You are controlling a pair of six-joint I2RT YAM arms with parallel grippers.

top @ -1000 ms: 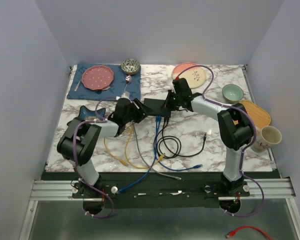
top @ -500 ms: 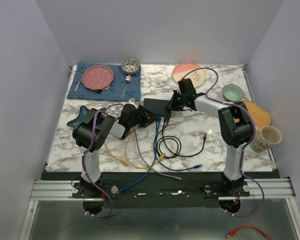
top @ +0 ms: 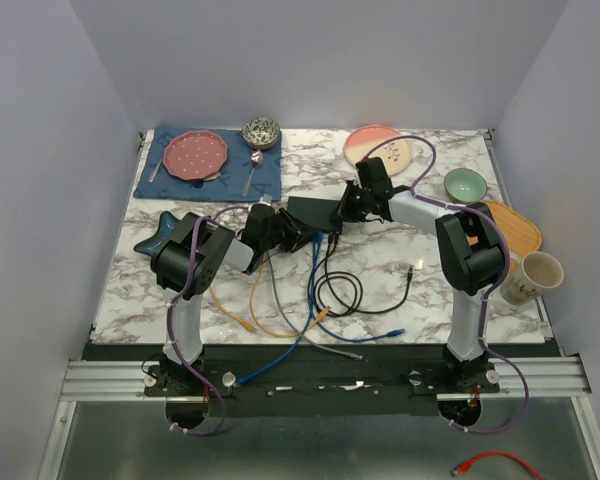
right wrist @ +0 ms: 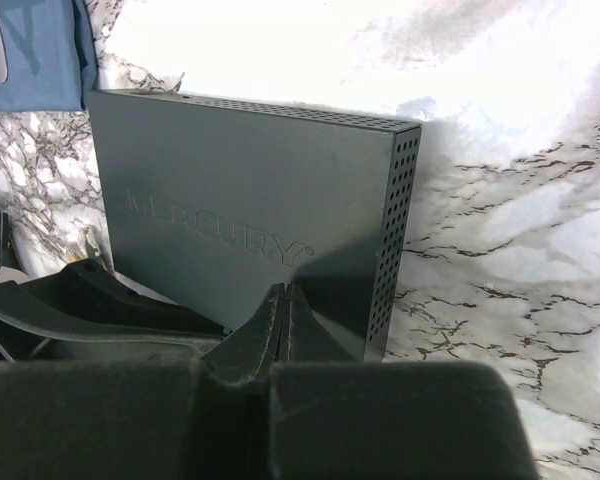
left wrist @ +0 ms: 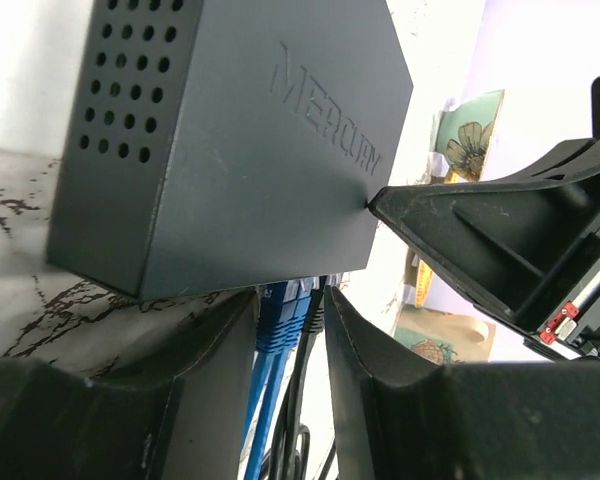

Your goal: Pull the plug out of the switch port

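The black switch lies mid-table; it also shows in the left wrist view and the right wrist view. Two blue plugs and two black plugs sit in its near edge. My left gripper is closing around these plugs, with a finger on each side. My right gripper is shut and empty, and its tips rest on the switch's top face near the right end. Its tip also shows in the left wrist view.
Loose blue, yellow, black and grey cables lie in front of the switch. A blue mat with a pink plate and a bowl is at the back left. A plate, a green bowl, a wooden tray and a mug are on the right.
My left arm has folded in and its gripper has moved right to the plugs at the switch's near edge. My right gripper has shifted slightly right on the switch.
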